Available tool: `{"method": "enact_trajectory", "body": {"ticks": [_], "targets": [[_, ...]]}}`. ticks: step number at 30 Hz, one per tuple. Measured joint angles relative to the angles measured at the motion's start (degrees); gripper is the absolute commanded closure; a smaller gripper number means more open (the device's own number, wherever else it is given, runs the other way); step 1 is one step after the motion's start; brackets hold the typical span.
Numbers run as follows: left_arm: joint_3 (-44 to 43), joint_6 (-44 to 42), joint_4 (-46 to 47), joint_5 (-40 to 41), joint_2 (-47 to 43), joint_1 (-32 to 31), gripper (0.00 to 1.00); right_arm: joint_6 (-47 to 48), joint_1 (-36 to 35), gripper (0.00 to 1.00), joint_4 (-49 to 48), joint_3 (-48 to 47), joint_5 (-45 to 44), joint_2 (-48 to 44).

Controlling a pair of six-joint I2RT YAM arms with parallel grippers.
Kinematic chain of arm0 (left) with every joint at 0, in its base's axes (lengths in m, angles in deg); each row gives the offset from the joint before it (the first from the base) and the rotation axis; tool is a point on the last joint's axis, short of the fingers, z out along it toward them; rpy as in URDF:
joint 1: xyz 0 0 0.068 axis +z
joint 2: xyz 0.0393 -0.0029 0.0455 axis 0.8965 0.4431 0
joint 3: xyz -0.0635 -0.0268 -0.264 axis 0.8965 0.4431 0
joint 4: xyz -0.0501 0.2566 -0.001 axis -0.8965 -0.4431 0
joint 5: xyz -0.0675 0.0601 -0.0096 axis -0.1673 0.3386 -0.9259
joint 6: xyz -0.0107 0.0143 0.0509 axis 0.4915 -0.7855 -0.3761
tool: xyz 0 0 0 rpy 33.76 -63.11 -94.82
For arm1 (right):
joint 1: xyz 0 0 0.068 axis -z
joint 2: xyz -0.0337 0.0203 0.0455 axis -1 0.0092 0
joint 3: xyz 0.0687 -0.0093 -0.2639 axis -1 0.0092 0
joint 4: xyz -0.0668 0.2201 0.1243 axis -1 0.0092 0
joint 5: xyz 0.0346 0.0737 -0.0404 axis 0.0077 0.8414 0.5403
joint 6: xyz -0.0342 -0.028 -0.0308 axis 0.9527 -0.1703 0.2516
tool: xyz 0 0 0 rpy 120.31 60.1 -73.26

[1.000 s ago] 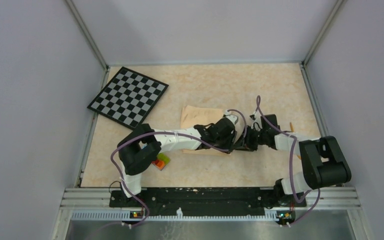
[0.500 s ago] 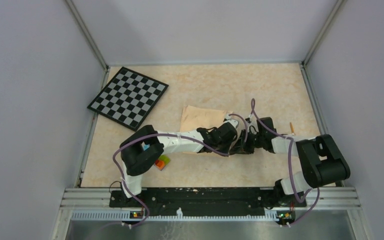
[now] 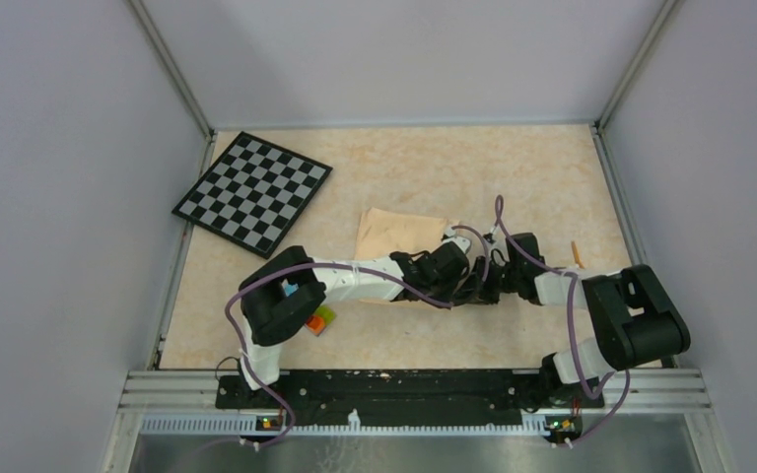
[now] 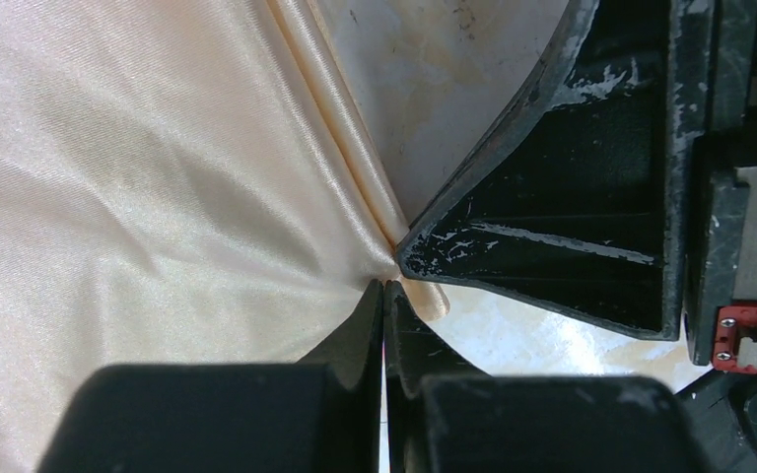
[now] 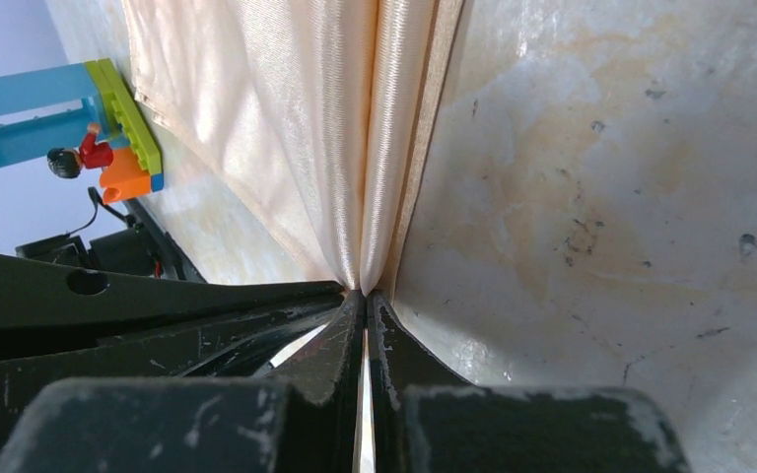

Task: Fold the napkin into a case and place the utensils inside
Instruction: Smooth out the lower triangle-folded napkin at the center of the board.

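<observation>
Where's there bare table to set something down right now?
Far strip of the table beyond the napkin, right of the checkerboard, is bare; so is the near middle by the base rail. Crowded at centre, where left gripper and right gripper pinch the napkin.

We read no text, label, brand or number in any view. The small red part (image 4: 734, 330) at the left wrist view's edge is possibly marked, too blurred to tell.

A lab rig: grey enclosure walls (image 3: 59, 197) and aluminium mounting rail (image 3: 168, 389).
</observation>
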Motion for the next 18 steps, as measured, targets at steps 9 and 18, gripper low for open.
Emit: {"method": "enact_trajectory", "body": {"ticks": [9,18], "targets": [[0.0,0.3,0.0,0.0,-1.1,-0.5,1.00,-0.5,-0.2,1.00,-0.7,0.2,0.1,0.0],[0.0,0.8,0.3,-0.3,-1.6,-1.1,0.88,-0.9,-0.2,0.82,0.5,0.9,-0.7,-0.8]]}}
